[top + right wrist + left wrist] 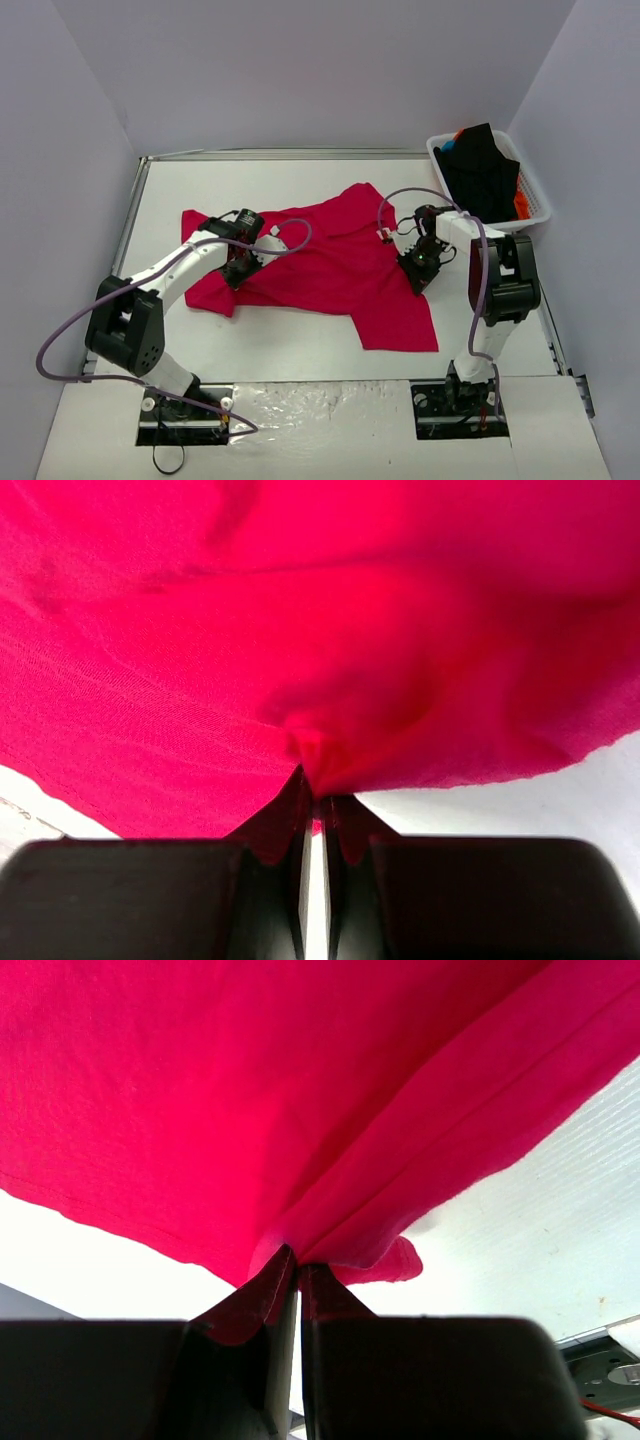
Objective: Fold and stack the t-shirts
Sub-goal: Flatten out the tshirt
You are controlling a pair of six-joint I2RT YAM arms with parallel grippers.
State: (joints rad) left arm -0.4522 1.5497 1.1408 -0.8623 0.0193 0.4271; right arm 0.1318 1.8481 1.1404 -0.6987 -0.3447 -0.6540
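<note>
The crimson-red t-shirt [330,265] lies crumpled across the middle of the white table. My left gripper [243,268] is at its left part, shut on a pinch of the red cloth [300,1110]. My right gripper [420,268] is at its right side, shut on a fold of the same shirt [320,650]. A small white cable clip [383,235] shows near the right gripper. More t-shirts, black [482,170], orange and blue, sit piled in the basket.
A white slatted plastic basket [538,205] stands at the far right of the table. Grey walls close in the table on three sides. Purple cables loop off both arms.
</note>
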